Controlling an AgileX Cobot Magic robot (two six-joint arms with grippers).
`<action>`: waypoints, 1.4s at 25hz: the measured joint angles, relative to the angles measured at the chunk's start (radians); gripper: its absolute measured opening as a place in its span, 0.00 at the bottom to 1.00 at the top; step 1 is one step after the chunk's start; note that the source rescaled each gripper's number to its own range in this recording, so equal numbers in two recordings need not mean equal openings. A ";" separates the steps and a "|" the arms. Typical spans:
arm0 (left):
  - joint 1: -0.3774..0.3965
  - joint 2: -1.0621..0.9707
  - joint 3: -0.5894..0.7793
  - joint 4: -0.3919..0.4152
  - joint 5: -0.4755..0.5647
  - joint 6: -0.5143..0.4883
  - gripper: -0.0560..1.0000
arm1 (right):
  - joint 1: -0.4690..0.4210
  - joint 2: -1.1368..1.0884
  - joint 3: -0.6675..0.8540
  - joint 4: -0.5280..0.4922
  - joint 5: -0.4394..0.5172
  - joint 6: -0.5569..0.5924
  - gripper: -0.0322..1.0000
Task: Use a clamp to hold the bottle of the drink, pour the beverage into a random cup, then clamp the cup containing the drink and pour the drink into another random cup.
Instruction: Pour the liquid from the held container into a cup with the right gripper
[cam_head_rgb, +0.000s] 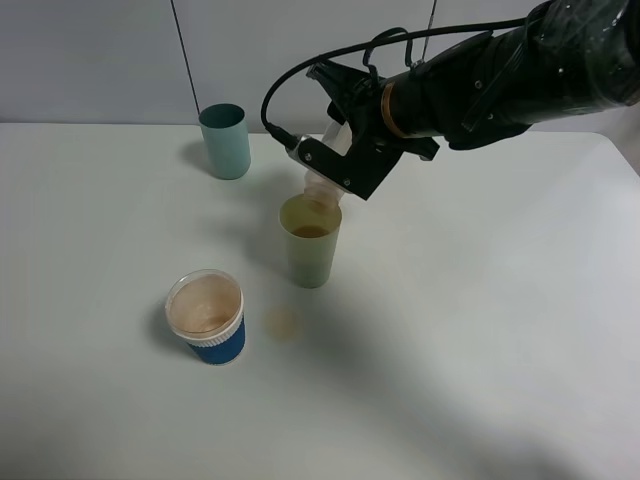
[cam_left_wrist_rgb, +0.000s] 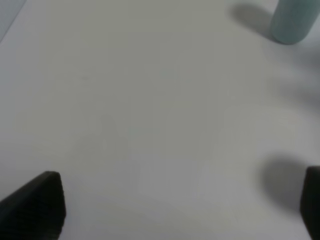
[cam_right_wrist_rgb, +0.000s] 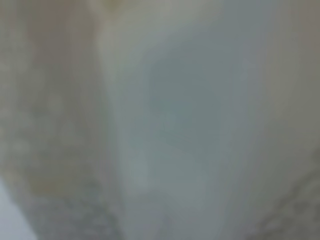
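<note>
My right clamp (cam_head_rgb: 340, 160) is shut on the bottle (cam_head_rgb: 322, 188), which is tipped steeply with its neck down over the pale yellow-green cup (cam_head_rgb: 310, 245). Pinkish-brown beverage (cam_head_rgb: 310, 231) shows inside that cup well below its rim. Most of the bottle is hidden behind the clamp. The right wrist view is a blur filled by the bottle (cam_right_wrist_rgb: 170, 130) pressed close to the lens. In the left wrist view my left gripper (cam_left_wrist_rgb: 180, 200) stands wide open over bare table, one black finger (cam_left_wrist_rgb: 40, 202) showing at each lower corner, nothing between them.
A teal cylindrical cup (cam_head_rgb: 225, 140) (cam_left_wrist_rgb: 294, 20) stands at the back left. A blue cup with a white rim (cam_head_rgb: 207, 318) sits front left, brownish inside. A small tan spot (cam_head_rgb: 283, 322) marks the white table (cam_head_rgb: 480, 330) beside it.
</note>
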 joint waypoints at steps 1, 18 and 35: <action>0.000 0.000 0.000 0.000 0.000 0.000 0.96 | 0.000 0.000 0.000 0.000 0.000 -0.003 0.04; 0.000 0.000 0.000 0.000 0.000 0.000 0.96 | 0.030 -0.005 -0.058 0.000 0.000 -0.010 0.04; 0.000 0.000 0.000 0.000 0.000 0.000 0.96 | 0.030 -0.005 -0.058 0.000 -0.003 -0.094 0.04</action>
